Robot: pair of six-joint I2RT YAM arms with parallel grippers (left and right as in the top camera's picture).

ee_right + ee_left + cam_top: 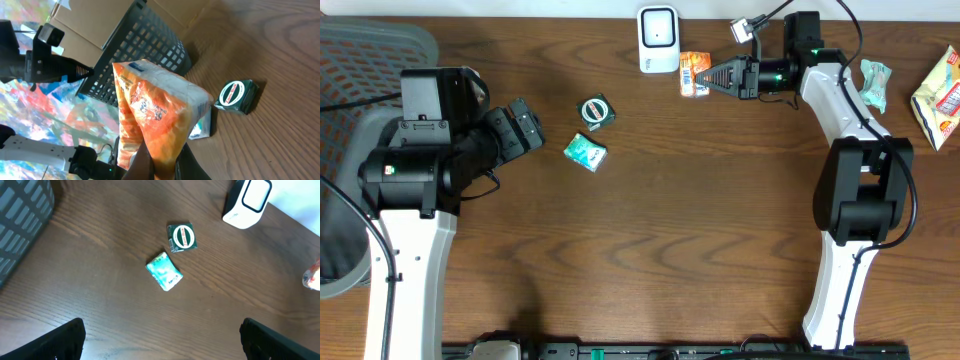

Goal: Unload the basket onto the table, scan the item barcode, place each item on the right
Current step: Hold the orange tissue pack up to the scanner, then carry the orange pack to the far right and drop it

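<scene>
left arm (415, 250): white lower link, bulky black joint housings above it, one small green light on the black part.
left gripper (525, 125): black and blocky; its fingers (60, 342) are matte black with rounded edges.
right arm (840, 265): white links, a black housing between them, green lights near the wrist.
right gripper (720, 77): black, tapering towards the tip.
cables (850, 25): thin and black, at the right wrist; a grey plug (745, 30) beside them.
base rail (670, 352): black with small green spots.

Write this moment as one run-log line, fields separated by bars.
right gripper: shut on orange packet | packet: near scanner | left gripper: open, empty
</scene>
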